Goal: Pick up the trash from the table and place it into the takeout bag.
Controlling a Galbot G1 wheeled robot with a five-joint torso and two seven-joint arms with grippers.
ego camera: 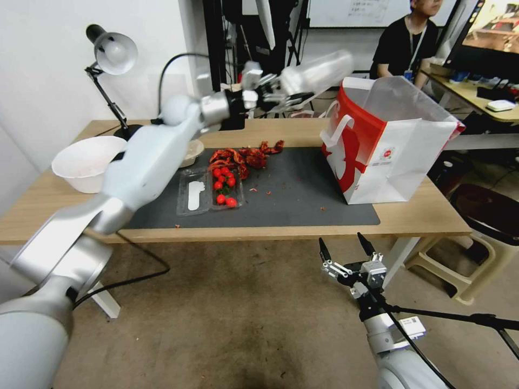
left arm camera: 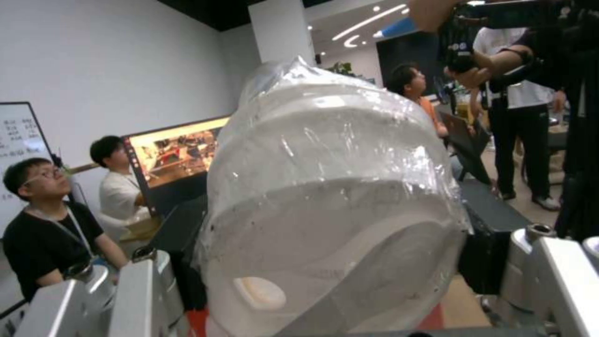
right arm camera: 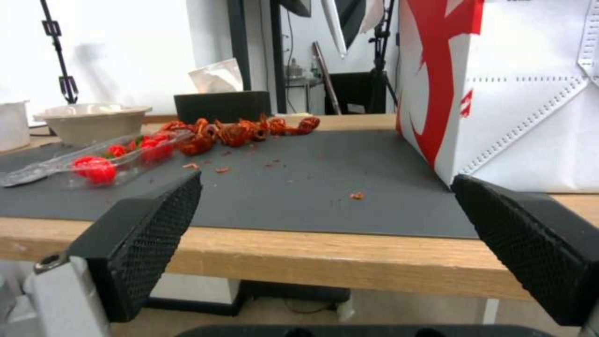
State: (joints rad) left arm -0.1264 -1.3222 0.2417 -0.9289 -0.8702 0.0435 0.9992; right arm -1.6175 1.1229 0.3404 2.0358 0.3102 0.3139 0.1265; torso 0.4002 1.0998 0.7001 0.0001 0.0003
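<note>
My left gripper (ego camera: 273, 89) is raised above the far edge of the table (ego camera: 421, 216), shut on a piece of trash: a pale, film-wrapped bowl (ego camera: 319, 71). It hangs in the air just left of the red-and-white takeout bag's (ego camera: 389, 146) open top. In the left wrist view the wrapped bowl (left arm camera: 331, 206) sits between the silver fingers (left arm camera: 125, 299). Red shell scraps (ego camera: 246, 155), a clear tray of cherry tomatoes (ego camera: 213, 189) and a beige bowl (ego camera: 193, 151) lie on the dark mat (ego camera: 303, 200). My right gripper (ego camera: 348, 251) is open in front of the table's front edge.
A large white bowl (ego camera: 86, 162) and a desk lamp (ego camera: 111, 54) stand at the table's left end. A beige stool (ego camera: 465, 270) sits at the right, and a tripod leg (ego camera: 459, 316) crosses the floor. From the right wrist, the bag (right arm camera: 505, 93) stands on the mat (right arm camera: 299, 192).
</note>
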